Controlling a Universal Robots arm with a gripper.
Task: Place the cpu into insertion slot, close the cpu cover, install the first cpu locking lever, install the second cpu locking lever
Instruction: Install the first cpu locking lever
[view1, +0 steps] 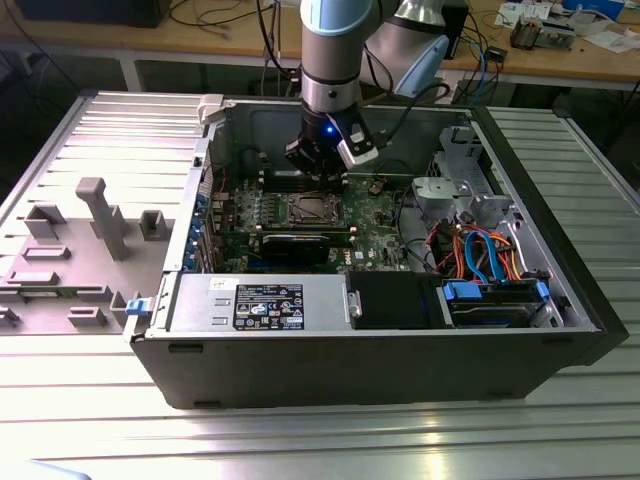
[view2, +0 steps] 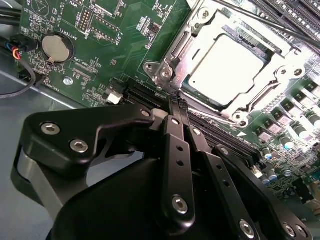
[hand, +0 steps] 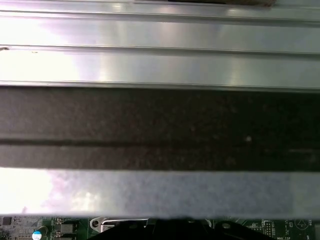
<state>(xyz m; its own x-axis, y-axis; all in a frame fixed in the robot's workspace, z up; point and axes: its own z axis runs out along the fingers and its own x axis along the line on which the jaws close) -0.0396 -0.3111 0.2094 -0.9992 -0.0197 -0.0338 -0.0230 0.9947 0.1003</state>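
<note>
Arm (view1: 330, 50): grey cylindrical body, pale blue band at the joint, small blue light lit near the wrist. Gripper (view2: 179, 102): matte black linkage fingers (view2: 176, 150) with round silver screw heads.

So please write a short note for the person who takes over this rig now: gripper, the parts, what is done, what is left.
Gripper: shut, holding nothing, fingertips at the edge of the socket frame.
Cpu: seated in the insertion slot on the motherboard.
Cpu cover: down over the cpu, which shows through its window.
Done: cpu placed, cover closed, as far as the second wrist view shows.
Left: the locking levers; I cannot tell whether either is latched.
</note>
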